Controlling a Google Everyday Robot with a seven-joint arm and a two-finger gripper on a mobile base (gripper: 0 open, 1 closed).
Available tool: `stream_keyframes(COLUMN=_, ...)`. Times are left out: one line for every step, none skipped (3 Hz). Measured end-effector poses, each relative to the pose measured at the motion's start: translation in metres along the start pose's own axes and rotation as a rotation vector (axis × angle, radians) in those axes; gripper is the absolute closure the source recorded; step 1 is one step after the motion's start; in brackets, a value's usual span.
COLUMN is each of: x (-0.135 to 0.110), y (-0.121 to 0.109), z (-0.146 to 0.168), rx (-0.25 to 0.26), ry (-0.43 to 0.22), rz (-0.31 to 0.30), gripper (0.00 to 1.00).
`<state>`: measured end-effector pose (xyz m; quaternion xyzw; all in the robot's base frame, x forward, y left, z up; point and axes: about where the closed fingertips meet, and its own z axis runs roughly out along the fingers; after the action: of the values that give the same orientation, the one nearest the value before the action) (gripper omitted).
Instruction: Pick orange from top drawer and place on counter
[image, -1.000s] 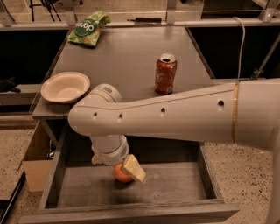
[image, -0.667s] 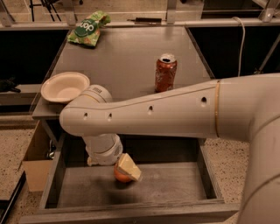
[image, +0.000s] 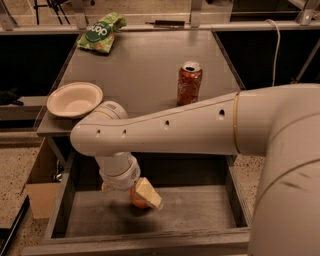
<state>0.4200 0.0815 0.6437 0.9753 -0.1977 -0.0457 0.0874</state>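
The orange lies on the floor of the open top drawer, left of its middle. My gripper reaches down into the drawer from the white arm and is open over the orange. One pale finger covers the fruit's right side, and the wrist hides its top. The counter is the grey tabletop directly behind and above the drawer.
On the counter stand an orange-red soda can right of centre, a white bowl at the left front edge, and a green chip bag at the back left. A cardboard box sits on the floor left of the drawer.
The arm's elbow has swung a little to the left and back. The gripper and the orange have stayed at nearly the same spot on the drawer floor.
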Motion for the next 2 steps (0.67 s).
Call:
stream_keyframes(x=0.0113, y=0.0033, z=0.0131, rx=-0.042, ry=-0.034, rz=0.01, gripper=0.0)
stream_keyframes(x=0.0113, y=0.0033, z=0.0131, rx=-0.042, ry=-0.034, rz=0.01, gripper=0.0)
